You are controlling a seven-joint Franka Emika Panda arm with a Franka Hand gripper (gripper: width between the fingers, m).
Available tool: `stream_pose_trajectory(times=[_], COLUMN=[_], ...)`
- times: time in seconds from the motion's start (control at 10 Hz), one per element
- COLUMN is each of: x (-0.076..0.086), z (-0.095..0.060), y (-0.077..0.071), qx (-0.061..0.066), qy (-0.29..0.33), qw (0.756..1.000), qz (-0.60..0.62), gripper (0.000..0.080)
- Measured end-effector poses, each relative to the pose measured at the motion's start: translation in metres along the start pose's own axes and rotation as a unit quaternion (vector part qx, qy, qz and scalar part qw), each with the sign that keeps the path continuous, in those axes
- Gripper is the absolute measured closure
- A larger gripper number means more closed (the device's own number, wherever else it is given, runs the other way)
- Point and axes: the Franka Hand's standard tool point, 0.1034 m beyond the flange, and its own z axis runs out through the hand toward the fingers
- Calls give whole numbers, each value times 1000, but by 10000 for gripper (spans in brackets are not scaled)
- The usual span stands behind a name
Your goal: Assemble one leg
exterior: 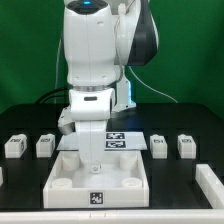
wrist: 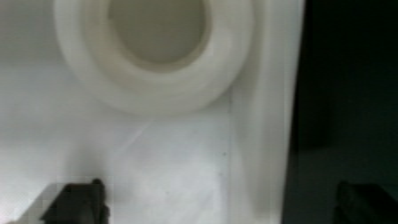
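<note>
Black table (exterior: 25,205) against a green wall. Gripper (exterior: 92,162) is held low over the tabletop (exterior: 120,170) beside a corner socket (wrist: 157,40), its jaws spread apart with nothing clamped, presumably to position that panel. Legs (exterior: 44,146) are laid in rows at the exterior view's left and right, within reach. No writing is legible; only square tags are shown, as on the marker board (exterior: 122,141).

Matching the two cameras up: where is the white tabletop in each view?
Exterior view: the tabletop lies low in the middle, under the arm.
Wrist view: the tabletop fills most of the picture.
Shared landmark: its round corner socket, seen close up by the wrist.
</note>
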Motion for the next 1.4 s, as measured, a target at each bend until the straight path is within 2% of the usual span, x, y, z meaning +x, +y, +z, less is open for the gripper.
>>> stream_pose_trajectory(times=[0.1, 0.2, 0.3, 0.4, 0.5, 1.0, 1.2, 1.4], x=[0, 0, 0, 0, 0, 0, 4, 38], z=[0, 0, 0, 0, -1, -2, -4, -6], y=[0, 0, 0, 0, 2, 4, 11, 23], qx=[0, 0, 0, 0, -3, -10, -13, -7], qy=[0, 0, 0, 0, 0, 0, 1, 6], qw=[1000, 1000, 1000, 1000, 1000, 1000, 1000, 1000], qz=[0, 0, 0, 0, 0, 0, -4, 10], gripper=[312, 513, 513, 648, 734, 734, 734, 734])
